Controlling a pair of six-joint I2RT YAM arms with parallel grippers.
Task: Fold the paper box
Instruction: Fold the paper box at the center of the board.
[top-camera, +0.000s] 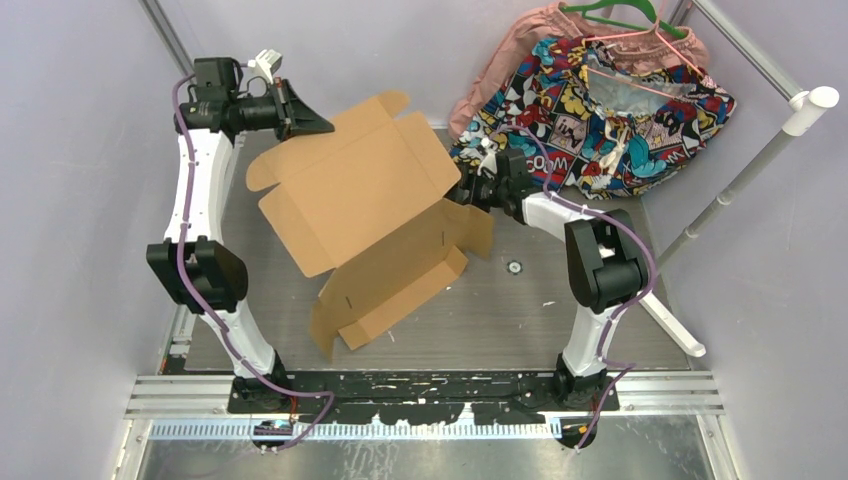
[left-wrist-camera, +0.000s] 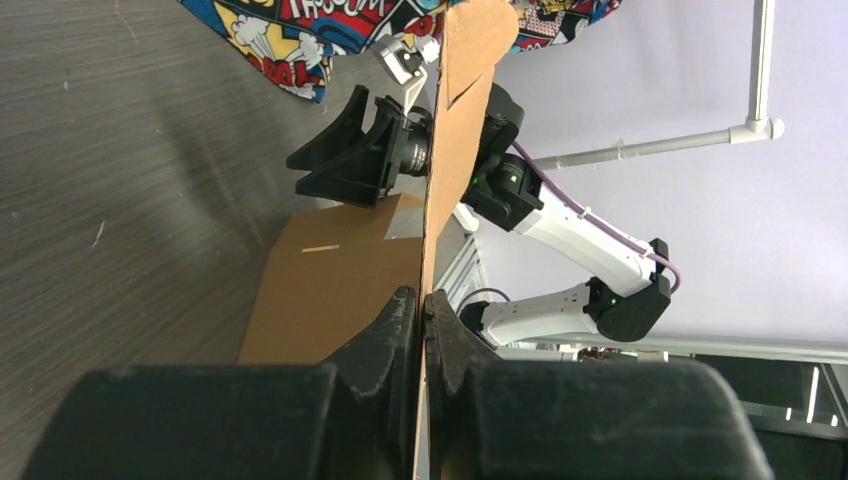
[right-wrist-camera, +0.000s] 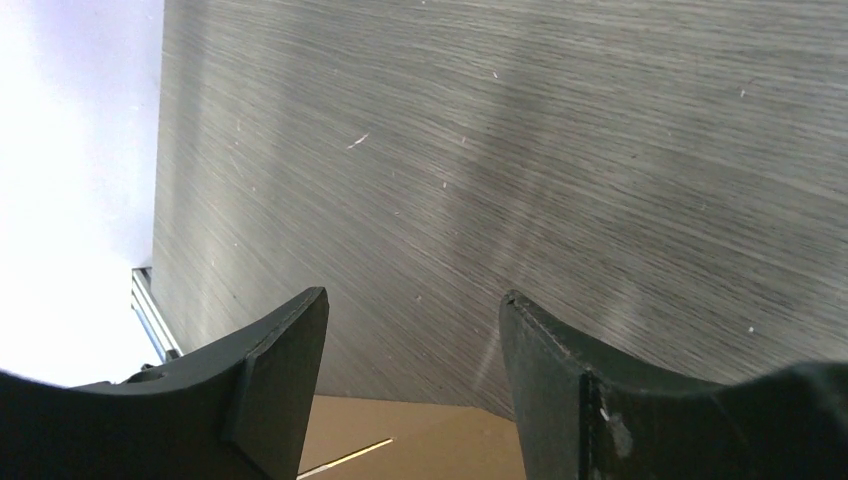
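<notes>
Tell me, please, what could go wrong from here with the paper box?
1. The left jaws pinch only a thin edge of the raised paper box; it may slip out or crease there.
2. The right jaws stand open with nothing between them, so that side is unheld and could fold at a wrong line.
3. The right wrist sits close to the comic-print cloth; it might snag.

We see white tubular links on both the left arm (top-camera: 195, 185) and the right arm (top-camera: 590, 335), joined by bulky black housings. A purple cable (top-camera: 652, 262) trails along each arm from base to wrist. The left gripper (left-wrist-camera: 422, 300) and right gripper (right-wrist-camera: 412, 310) are matte black, with thick wedge-shaped fingers (right-wrist-camera: 280, 370). Small green lights (left-wrist-camera: 600, 297) glow on the right arm's joints.
</notes>
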